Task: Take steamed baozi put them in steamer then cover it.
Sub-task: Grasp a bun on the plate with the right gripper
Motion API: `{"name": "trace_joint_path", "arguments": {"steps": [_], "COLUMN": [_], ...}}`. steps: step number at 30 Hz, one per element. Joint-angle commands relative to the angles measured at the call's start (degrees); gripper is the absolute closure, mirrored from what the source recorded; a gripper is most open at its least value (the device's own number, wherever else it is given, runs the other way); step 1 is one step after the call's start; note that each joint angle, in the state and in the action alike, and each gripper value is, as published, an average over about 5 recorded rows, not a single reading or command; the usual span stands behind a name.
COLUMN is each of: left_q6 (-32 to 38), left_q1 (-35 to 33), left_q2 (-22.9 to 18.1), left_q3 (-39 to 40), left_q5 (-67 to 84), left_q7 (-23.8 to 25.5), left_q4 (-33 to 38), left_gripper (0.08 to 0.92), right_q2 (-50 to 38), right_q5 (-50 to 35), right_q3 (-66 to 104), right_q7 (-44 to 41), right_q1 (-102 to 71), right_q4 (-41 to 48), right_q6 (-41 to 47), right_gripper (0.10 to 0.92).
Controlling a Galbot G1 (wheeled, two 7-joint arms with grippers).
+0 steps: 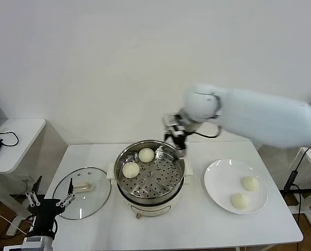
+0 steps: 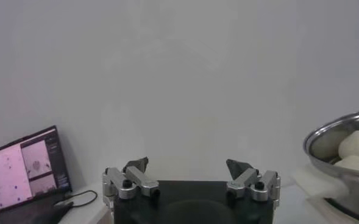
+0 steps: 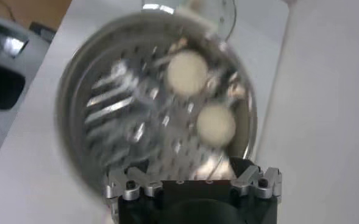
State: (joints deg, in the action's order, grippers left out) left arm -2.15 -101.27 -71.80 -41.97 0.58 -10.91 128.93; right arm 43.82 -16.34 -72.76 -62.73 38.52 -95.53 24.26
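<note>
With two steamed baozi [image 1: 138, 162] in the steamer [image 1: 150, 194], the right gripper [image 1: 176, 137] hovers above its rim, jaws wide and empty, so fetching a bun from the plate [image 1: 219, 178] at lower right seems next.

Steel steamer [image 1: 150, 180] mid-table, uncovered, perforated tray showing — two cream-white buns [image 1: 130, 169] inside on its left half, one nearer the back rim, the two close but apart. Two more buns [image 1: 240, 201] sit on the right, well apart from the pot. Glass lid [image 1: 84, 191] lies flat left of the pot, handle up.
</note>
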Motion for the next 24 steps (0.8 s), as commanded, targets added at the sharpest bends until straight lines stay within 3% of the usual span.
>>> {"name": "trace_joint_path", "arguments": {"steps": [1,11,16,24], "left_q6": [-0.1,0.0,-0.2,-0.2], "left_q1": [-0.1,-0.8,-1.0,-2.0], "left_q2": [0.0,-0.9,-1.2,-1.7], "left_q3": [0.3,0.9,1.0,0.9], "left_q5": [0.0,-1.1,-1.8,-2.6], "left_q7": [0.0,0.0,0.0,-0.1], "left_q4": [0.1,-0.4,-0.3,-0.3], "left_gripper": [0.177,0.177,0.177,0.177], "right_q2": [-22.5,-31.8,-30.4,-24.8], "right_q5": [11.4,21.3,23.8,27.0], "right_q3": [-0.8,23.6,35.5,38.0], "right_q7": [-4.2,-2.7,-2.2,-0.9], "right_q1": [-4.2,-38.2,-50.9,-54.8], "right_q4": [-9.5,-7.2,-3.3,1.6], "right_q6": [-7.0,-9.4,-10.4,-10.8], "right_gripper": [0.202,0.202,0.203,0.203]}}
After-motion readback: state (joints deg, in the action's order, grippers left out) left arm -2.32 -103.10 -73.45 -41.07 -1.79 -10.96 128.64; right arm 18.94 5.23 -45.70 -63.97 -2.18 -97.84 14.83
